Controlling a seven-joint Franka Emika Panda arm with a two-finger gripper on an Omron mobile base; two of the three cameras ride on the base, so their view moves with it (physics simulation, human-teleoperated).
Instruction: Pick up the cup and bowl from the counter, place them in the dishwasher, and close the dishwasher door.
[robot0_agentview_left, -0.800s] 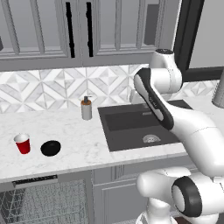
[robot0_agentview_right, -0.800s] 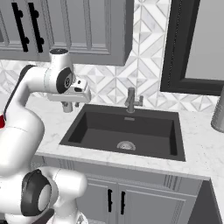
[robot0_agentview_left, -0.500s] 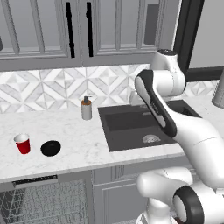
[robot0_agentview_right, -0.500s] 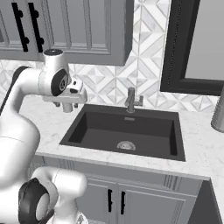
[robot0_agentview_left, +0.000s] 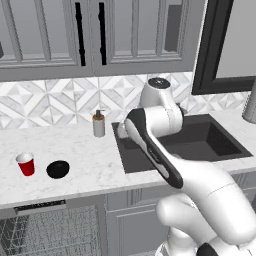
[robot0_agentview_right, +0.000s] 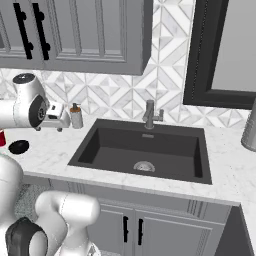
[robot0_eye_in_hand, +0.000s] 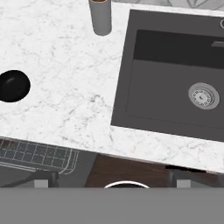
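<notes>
Arm raised over the counter (robot0_agentview_left: 85, 150), elbow bent, its hand held above the marble between the soap dispenser (robot0_agentview_left: 99, 124) and the left edge of the sink (robot0_agentview_right: 142, 150). We see the gripper (robot0_agentview_right: 54, 123) pointing down with its jaws spread wide and nothing between them; in the hand view its two tips (robot0_eye_in_hand: 41, 178) stand far apart at the bottom. The cup (robot0_agentview_left: 26, 164) stands upright on the counter to the arm's left, the bowl (robot0_agentview_left: 58, 169) just beside it, apart. Below them we see the dishwasher (robot0_agentview_left: 50, 230) with its wire rack showing; its door we cannot make out. In the right base view the picture's left edge cuts off most of the cup
</notes>
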